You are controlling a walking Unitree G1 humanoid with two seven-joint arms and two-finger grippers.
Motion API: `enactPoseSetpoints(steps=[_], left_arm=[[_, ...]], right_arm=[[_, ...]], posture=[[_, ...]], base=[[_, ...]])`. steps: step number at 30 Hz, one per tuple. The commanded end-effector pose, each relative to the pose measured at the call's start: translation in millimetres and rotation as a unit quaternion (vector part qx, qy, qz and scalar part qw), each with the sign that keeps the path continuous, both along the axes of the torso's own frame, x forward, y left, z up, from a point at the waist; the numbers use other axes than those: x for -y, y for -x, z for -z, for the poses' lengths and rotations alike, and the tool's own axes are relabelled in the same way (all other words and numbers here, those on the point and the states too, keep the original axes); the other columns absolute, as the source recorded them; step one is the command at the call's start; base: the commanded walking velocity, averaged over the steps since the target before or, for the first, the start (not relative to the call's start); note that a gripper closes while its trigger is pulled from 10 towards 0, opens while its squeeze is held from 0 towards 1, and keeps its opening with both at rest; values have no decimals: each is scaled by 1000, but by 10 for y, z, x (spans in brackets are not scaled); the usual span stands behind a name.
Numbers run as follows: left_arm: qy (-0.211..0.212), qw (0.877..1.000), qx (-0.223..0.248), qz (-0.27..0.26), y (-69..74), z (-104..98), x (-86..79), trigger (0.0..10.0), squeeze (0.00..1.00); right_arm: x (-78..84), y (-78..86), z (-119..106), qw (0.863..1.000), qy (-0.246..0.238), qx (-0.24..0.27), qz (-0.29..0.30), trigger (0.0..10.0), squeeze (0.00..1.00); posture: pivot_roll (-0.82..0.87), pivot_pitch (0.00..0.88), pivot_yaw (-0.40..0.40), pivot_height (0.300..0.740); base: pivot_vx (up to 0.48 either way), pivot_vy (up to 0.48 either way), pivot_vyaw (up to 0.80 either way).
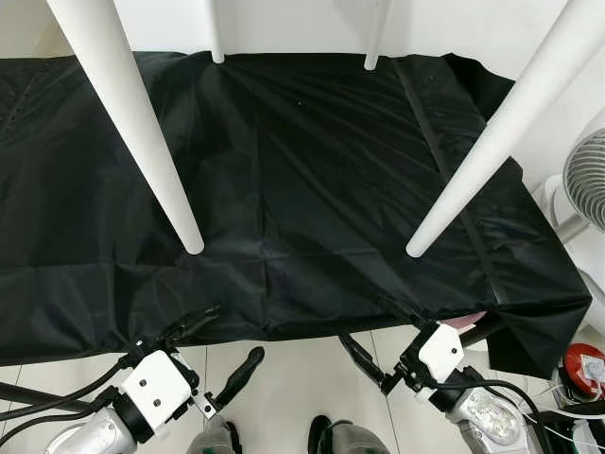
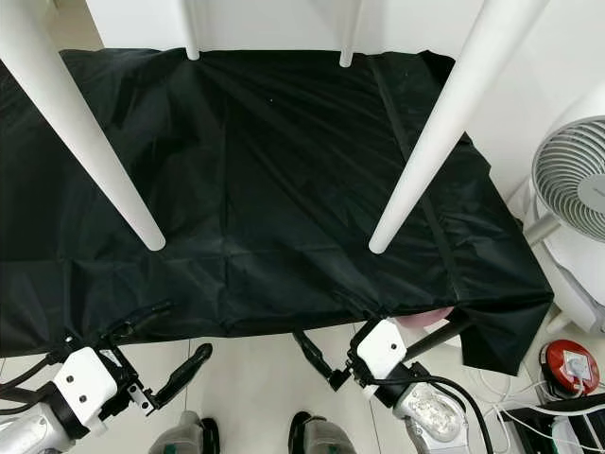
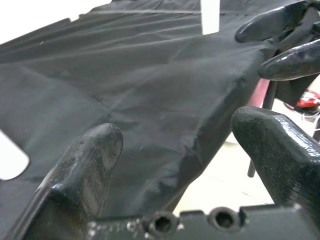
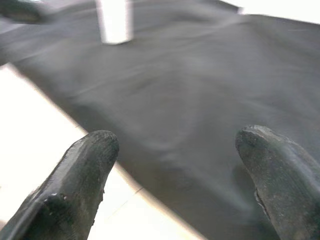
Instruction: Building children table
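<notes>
Four white table legs stand on a black cloth (image 1: 302, 170). The near left leg (image 1: 142, 132) and near right leg (image 1: 492, 142) end on the cloth; two far legs (image 1: 216, 38) touch down at its back edge. My left gripper (image 1: 222, 345) is open, low at the cloth's front edge and left of centre, holding nothing. My right gripper (image 1: 383, 336) is open at the same edge, further right, also holding nothing. In the left wrist view its fingers (image 3: 85, 165) frame the cloth's edge. The right wrist view shows a leg tip (image 4: 115, 20) beyond the fingers (image 4: 80, 170).
A white fan (image 1: 588, 180) stands to the right of the cloth. A red object (image 1: 584, 367) and cables lie on the pale tile floor at the lower right. Something pink (image 1: 470, 321) peeks out under the cloth's front right corner. My feet (image 1: 321, 437) are below.
</notes>
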State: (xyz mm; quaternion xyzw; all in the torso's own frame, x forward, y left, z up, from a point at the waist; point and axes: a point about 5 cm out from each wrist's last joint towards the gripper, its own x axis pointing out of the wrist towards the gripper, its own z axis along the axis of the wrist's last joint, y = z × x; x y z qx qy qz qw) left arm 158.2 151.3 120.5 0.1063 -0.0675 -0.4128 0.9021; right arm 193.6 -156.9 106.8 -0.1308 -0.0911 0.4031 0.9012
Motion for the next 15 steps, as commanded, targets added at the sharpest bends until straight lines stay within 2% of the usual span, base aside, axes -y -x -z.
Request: enactPoseSetpoints(steps=[1, 6, 10, 15], left_arm=[[-23, 999, -25, 36, 92, 170, 17, 10000, 0], [-44, 997, -34, 55, 183, 340, 28, 10000, 0], [-64, 993, -59, 80, 310, 542, 17, 10000, 0], [-78, 990, -78, 83, 352, 703, -14, 10000, 0]], right_arm=[[1, 48, 55, 999, 11, -19, -39, 10000, 0], [33, 129, 146, 993, 42, -55, -99, 10000, 0], [91, 220, 303, 978, 85, -106, -156, 10000, 0], [169, 226, 420, 971, 112, -127, -168, 10000, 0]], posture=[[49, 179, -31, 740], [50, 183, -35, 740], [56, 188, -40, 740], [59, 185, -43, 740]], base=[[0, 0, 0], [0, 0, 0], [0, 0, 0], [0, 0, 0]])
